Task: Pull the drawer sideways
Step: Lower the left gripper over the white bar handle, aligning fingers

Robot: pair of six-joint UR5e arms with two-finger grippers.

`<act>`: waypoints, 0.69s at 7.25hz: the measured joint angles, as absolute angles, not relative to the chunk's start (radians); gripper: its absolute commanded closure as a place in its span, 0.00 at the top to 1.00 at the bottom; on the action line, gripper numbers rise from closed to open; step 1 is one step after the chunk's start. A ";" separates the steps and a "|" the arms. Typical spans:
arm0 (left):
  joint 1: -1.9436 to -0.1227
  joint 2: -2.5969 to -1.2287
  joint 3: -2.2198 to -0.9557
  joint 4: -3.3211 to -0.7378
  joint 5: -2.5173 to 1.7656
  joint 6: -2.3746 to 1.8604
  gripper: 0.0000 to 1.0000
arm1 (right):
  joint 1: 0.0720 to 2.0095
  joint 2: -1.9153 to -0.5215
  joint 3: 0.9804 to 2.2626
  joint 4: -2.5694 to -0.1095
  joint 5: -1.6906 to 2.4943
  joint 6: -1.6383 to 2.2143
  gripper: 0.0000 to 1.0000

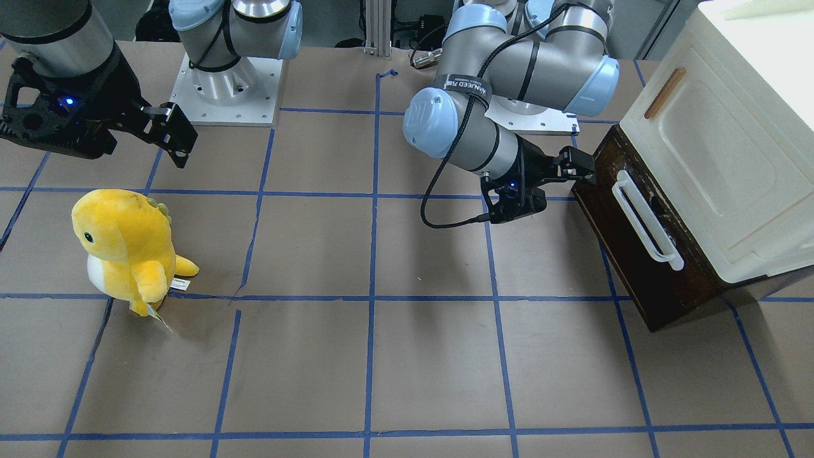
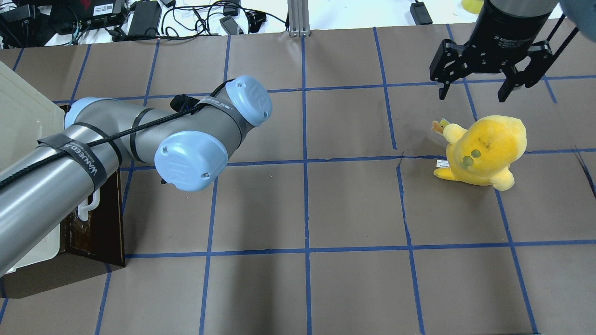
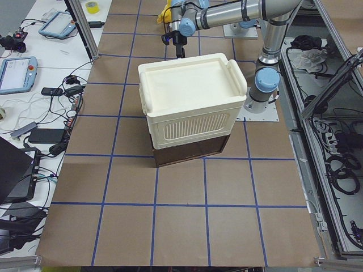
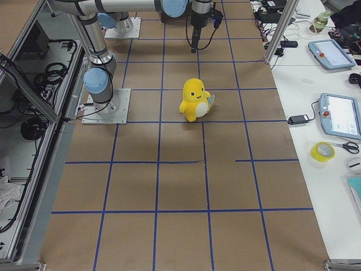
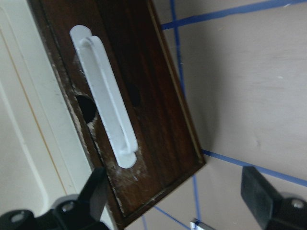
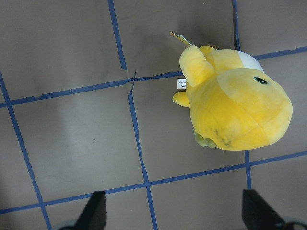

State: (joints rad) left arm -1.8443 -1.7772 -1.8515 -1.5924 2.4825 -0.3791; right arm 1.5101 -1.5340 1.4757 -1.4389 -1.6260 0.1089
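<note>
The drawer [image 1: 636, 267] has a dark brown front and a long white bar handle [image 1: 645, 219]. It sits under a cream-white cabinet [image 1: 718, 146], and its pale sides do not show. My left gripper [image 1: 575, 166] is open at the far end of the drawer front, level with it. In the left wrist view the drawer [image 5: 144, 86] and the handle [image 5: 108, 100] fill the upper left, and the front's end corner lies between my spread fingers [image 5: 93, 191]. My right gripper [image 2: 475, 88] is open and empty, high above the table.
A yellow plush toy [image 1: 127, 248] stands on the brown, blue-taped table under my right gripper; it also shows in the right wrist view [image 6: 235, 110]. My left arm's elbow [image 2: 191, 160] hangs over the table beside the cabinet.
</note>
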 measured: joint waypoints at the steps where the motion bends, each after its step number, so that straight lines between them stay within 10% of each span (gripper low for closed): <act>1: -1.826 -1.796 -1.872 -1.597 2.518 -0.379 1.00 | 1.510 -1.534 1.476 -1.439 -1.626 0.109 1.00; 5: -1.725 -1.838 -1.895 -1.609 2.656 -0.372 1.00 | 1.511 -1.534 1.476 -1.439 -1.626 0.109 1.00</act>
